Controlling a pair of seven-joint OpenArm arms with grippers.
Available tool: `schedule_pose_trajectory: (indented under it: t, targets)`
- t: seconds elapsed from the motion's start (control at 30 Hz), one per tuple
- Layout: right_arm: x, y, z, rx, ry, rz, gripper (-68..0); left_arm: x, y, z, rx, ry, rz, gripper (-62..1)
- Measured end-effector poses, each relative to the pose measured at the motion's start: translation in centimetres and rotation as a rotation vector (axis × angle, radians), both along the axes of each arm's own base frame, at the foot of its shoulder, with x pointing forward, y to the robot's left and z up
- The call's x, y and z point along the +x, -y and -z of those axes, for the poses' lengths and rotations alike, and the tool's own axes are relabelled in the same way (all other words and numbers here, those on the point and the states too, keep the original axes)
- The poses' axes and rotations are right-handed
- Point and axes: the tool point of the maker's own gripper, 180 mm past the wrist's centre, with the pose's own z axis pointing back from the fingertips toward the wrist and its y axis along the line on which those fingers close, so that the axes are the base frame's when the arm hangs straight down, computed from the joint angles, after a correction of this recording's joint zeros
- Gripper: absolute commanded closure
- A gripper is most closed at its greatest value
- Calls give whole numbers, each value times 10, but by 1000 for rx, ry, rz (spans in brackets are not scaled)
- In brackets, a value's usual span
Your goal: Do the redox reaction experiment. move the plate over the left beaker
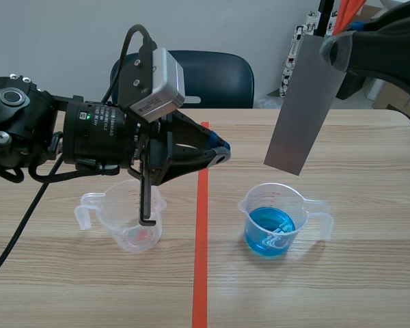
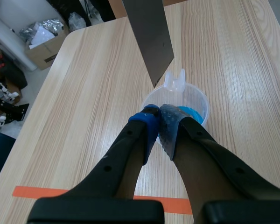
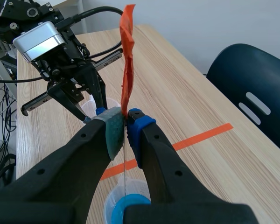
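Note:
My right gripper (image 1: 333, 49) is raised at the right and shut on the top of a grey metal plate (image 1: 304, 102). The plate hangs tilted, its lower corner just above the right beaker (image 1: 273, 222) of blue liquid. In the right wrist view the plate (image 3: 124, 163) shows edge-on between the pads, an orange strip (image 3: 127, 70) rises above it, and the blue beaker (image 3: 128, 210) lies below. The left beaker (image 1: 130, 222) is clear with a pinkish trace at its bottom. Above it my left gripper (image 1: 222, 152) is shut on nothing, pointing toward the blue beaker (image 2: 193, 109) and plate (image 2: 151, 37).
An orange tape line (image 1: 201, 246) runs down the table between the two beakers. A thin black bar (image 1: 146, 198) of the left arm hangs in front of the left beaker. A dark blue chair (image 1: 212, 78) stands behind the table's far edge.

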Motion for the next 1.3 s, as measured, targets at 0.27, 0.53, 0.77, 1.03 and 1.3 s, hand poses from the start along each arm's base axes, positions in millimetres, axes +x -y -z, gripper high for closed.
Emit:
schedule_pose_trajectory:
  t: [0.27, 0.53, 0.77, 1.03, 1.3]
  targets:
    - [0, 0, 0, 0, 0, 0, -6, 0, 0, 0, 0, 0, 0, -27]
    - [0, 0, 0, 0, 0, 0, -6, 0, 0, 0, 0, 0, 0, -27]
    - [0, 0, 0, 0, 0, 0, -6, 0, 0, 0, 0, 0, 0, -27]
    - [0, 0, 0, 0, 0, 0, -6, 0, 0, 0, 0, 0, 0, -27]
    - [-1, -8, 18, -51, -5, -11, -6, -1, 0, 1, 1, -3, 0, -27]
